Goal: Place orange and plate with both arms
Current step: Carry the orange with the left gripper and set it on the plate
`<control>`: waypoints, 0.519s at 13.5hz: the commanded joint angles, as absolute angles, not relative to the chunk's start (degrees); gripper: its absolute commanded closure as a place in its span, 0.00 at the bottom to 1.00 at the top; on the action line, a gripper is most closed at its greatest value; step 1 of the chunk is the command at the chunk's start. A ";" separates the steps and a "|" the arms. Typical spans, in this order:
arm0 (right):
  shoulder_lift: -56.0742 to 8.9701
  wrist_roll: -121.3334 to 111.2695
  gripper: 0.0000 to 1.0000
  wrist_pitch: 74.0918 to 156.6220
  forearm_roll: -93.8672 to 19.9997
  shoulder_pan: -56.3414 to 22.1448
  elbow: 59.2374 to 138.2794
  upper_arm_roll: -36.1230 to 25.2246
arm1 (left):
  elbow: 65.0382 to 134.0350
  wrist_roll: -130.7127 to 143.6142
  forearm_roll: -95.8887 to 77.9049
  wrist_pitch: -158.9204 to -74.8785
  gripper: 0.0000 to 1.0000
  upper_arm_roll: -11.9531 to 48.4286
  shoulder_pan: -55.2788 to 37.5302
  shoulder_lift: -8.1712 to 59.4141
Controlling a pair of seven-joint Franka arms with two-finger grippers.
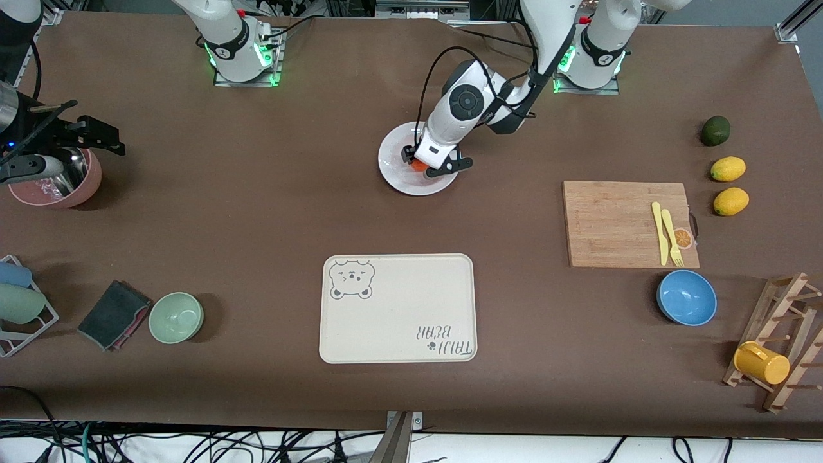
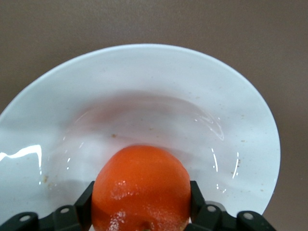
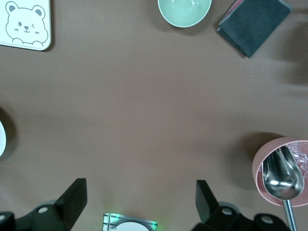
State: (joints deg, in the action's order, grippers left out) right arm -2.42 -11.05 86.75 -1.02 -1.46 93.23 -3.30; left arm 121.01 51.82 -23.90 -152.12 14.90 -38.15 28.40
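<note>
Now my left gripper (image 2: 142, 214) fingers (image 2: 83, 204) flank the small round bright-orange fruit (image 2: 142, 190) over the glossy white plate (image 2: 159, 86), grip uncertain; firm, rollable, best held mid-sides; right gripper (image 3: 139, 202) waits open above the surface.

Bright even overhead light; soft shadows under bowls; glare on plate (image 2: 144, 96); wrist views sharp.

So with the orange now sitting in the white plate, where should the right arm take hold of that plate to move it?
By the wide rim of the plate, on the edge toward the right arm's end of the table, one finger above and one below it. The plate lies flat, its rim flares outward, and that edge is bare. The orange sits in the well between the left gripper's fingers, so the middle is taken.
</note>
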 commanded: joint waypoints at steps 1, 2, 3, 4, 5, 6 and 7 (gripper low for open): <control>-2.46 -10.90 0.00 85.61 -0.70 -1.32 92.20 -2.90 | 119.97 51.59 -25.49 -151.27 0.00 14.59 -37.97 27.35; -2.46 -10.90 0.00 85.52 -0.70 -1.32 92.20 -2.90 | 119.88 51.68 -25.40 -148.82 0.00 14.15 -37.36 25.51; -2.46 -10.99 0.00 85.52 -0.70 -1.32 92.20 -2.90 | 119.97 51.59 -25.31 -146.19 0.00 13.98 -35.70 23.31; -2.46 -10.90 0.00 85.60 -0.70 -1.32 92.20 -2.99 | 120.23 51.59 -25.23 -143.47 0.00 14.06 -33.68 20.77; -2.46 -11.07 0.00 85.61 -0.70 -1.32 92.20 -2.90 | 120.32 51.33 -24.88 -139.78 0.00 13.98 -30.70 17.44; -2.46 -11.34 0.00 85.52 -0.70 -1.32 92.20 -2.90 | 120.32 51.07 -24.79 -135.92 0.00 13.97 -26.85 14.01; -2.46 -11.34 0.00 85.43 -0.70 -1.41 92.20 -2.90 | 120.32 51.15 -24.61 -133.01 0.00 14.06 -23.24 10.93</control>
State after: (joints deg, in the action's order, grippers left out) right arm -2.42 -11.05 86.61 -1.02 -1.53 93.23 -3.23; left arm 118.44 51.82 -23.90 -139.32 13.68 -29.47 18.89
